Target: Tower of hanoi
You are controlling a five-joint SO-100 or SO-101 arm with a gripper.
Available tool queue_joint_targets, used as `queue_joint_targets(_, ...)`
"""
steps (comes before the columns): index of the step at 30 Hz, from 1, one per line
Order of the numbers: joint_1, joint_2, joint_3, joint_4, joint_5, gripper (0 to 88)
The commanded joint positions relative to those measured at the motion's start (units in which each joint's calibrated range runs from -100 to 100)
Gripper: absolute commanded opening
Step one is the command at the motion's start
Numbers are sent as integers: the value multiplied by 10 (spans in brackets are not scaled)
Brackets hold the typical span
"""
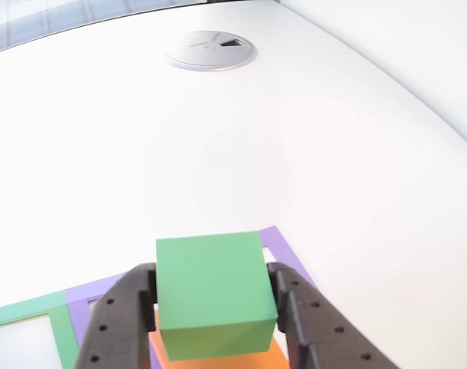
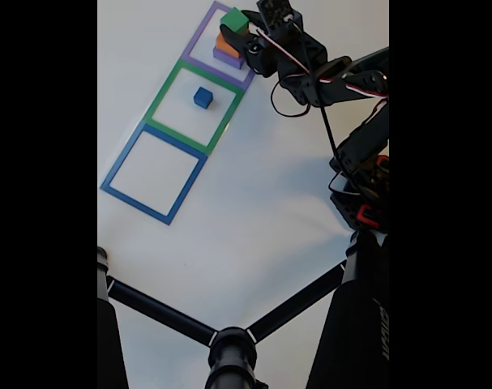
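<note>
The gripper (image 1: 215, 307) is clamping the green block (image 1: 211, 288) between its black fingers, just above the orange block (image 2: 226, 44) sitting on the purple block (image 2: 228, 57). The blue cube (image 2: 203, 98) is lying inside the green outline (image 2: 166, 86) on the white surface (image 2: 254, 227).

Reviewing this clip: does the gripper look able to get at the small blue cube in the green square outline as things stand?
Probably not right now: the gripper has its fingers on either side of the green block atop the stack. The small blue cube itself sits alone inside the green square outline, nothing covering it.
</note>
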Motion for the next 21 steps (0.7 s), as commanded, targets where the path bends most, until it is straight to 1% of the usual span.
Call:
queue_joint_targets(1, -12, -136, -41, 140, 0, 80)
queue_joint_targets(6, -16, -248, -90, 322, 0, 78)
queue_joint_targets(10, -15, -298, -142, 437, 0, 75)
queue_joint_targets(12, -14, -316, -188, 516, 0, 75)
queue_joint_targets(17, -19, -356, -360, 776, 0, 76)
queue_joint_targets(21, -35, -358, -536, 996, 0, 76)
